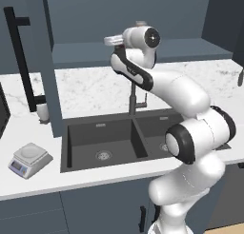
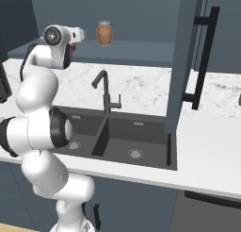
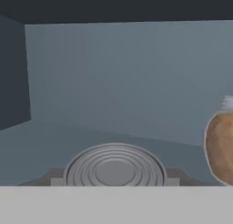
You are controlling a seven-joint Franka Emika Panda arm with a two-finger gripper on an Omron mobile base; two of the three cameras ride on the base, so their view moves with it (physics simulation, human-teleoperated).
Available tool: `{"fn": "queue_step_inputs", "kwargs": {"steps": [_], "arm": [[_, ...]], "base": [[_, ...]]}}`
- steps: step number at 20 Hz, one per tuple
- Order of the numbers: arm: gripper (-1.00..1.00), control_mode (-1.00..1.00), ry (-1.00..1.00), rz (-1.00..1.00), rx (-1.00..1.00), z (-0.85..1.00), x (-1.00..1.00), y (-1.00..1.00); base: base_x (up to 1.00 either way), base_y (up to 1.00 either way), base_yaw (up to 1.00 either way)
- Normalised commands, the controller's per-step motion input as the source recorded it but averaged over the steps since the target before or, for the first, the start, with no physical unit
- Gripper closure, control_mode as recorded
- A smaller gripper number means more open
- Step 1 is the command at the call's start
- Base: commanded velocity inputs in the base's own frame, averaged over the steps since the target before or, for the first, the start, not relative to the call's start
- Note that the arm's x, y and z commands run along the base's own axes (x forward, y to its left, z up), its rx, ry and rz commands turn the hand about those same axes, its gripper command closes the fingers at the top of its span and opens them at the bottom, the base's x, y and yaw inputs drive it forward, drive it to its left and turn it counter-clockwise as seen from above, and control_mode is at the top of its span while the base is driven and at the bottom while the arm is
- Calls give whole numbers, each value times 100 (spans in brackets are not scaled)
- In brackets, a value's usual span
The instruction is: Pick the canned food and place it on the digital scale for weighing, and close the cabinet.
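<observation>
The canned food (image 3: 114,169) sits right under my camera inside the cabinet (image 2: 183,61), its ringed silver top between my fingertips (image 3: 172,182); I cannot tell whether they grip it. A tan jar (image 3: 220,148) stands beside it. The digital scale (image 1: 29,160) waits on the counter (image 1: 33,180).

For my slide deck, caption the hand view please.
Inside the open cabinet, the canned food sits between the claw tips, tan jar alongside.
</observation>
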Motion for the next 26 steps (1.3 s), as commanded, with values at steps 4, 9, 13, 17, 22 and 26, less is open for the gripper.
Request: {"fn": "queue_step_inputs", "kwargs": {"steps": [4, 9, 13, 17, 22, 26], "arm": [[100, -100, -14, 0, 1, 0, -98, 0], [100, -100, 3, 0, 0, 17, -100, -13], [100, -100, 15, 1, 9, 21, -100, -7], [100, -100, 8, 11, 15, 3, -99, 0], [100, -100, -20, 6, 14, -9, -73, 12], [100, -100, 1, 16, 6, -46, -34, 26]], "base": [[0, 0, 0], [0, 0, 0], [0, 0, 0], [0, 0, 0], [0, 0, 0], [0, 0, 0]]}}
